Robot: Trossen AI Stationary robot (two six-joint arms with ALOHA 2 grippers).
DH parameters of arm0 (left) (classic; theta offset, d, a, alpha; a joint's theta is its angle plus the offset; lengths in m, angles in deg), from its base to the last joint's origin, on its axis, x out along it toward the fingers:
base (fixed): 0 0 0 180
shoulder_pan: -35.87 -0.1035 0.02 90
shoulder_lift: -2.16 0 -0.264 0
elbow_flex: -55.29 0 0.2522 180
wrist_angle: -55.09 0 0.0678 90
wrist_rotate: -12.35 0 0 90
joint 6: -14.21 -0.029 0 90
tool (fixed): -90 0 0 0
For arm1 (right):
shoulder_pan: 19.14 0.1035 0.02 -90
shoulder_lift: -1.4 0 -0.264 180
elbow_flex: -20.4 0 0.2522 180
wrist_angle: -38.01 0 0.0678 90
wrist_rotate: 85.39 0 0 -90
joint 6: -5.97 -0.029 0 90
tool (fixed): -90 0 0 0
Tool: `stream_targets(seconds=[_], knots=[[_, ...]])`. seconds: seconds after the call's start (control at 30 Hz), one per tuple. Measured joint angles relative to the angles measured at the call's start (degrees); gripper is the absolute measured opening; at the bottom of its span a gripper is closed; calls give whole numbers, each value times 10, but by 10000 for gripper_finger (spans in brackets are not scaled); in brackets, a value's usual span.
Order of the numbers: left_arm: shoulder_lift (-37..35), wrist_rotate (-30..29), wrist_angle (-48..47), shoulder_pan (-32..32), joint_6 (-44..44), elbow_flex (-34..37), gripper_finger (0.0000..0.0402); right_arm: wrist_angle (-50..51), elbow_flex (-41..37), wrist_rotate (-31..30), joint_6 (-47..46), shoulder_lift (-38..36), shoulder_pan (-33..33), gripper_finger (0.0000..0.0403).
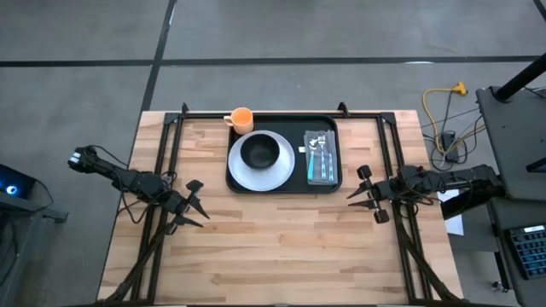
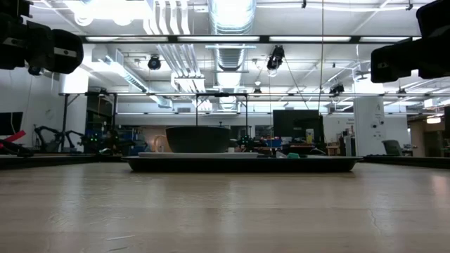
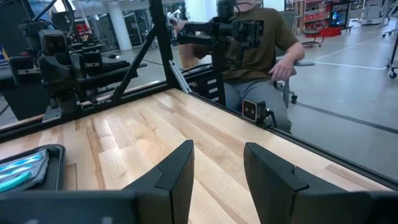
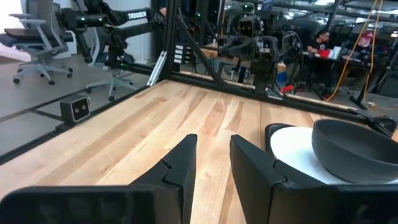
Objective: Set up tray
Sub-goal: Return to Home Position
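The black tray point(image 1: 328, 183) lies at the table's far middle. On it rest a white plate point(image 1: 241, 173) with a black bowl point(image 1: 260, 152) and cutlery on a grey cloth napkin. An orange cup point(image 1: 241, 118) stands by the tray's far left corner. My left gripper point(image 1: 198, 203) hovers open over the table left of the tray, touching nothing. My right gripper point(image 1: 362, 193) hovers open right of the tray, also free. The low view shows the tray point(image 2: 242, 164) and the bowl point(image 2: 197, 138) edge-on; the right wrist view shows the plate point(image 4: 292, 146) and the bowl point(image 4: 354, 147).
Bare wooden table point(image 1: 281, 247) spreads across the near half. Black frame rails point(image 1: 171, 136) run along the left, right and far sides. A small camera point(image 3: 251, 109) sits at the table's near edge, and a seated person point(image 3: 261, 43) is behind it.
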Motion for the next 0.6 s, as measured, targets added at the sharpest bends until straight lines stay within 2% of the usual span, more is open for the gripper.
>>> stream_targets(seconds=[0.37, 0.6], knots=[[0, 0, 0, 0, 0, 0, 122, 0, 0, 0, 1, 0, 0, 73], [0, 0, 0, 0, 0, 0, 122, 0, 0, 0, 0, 0, 0, 78]])
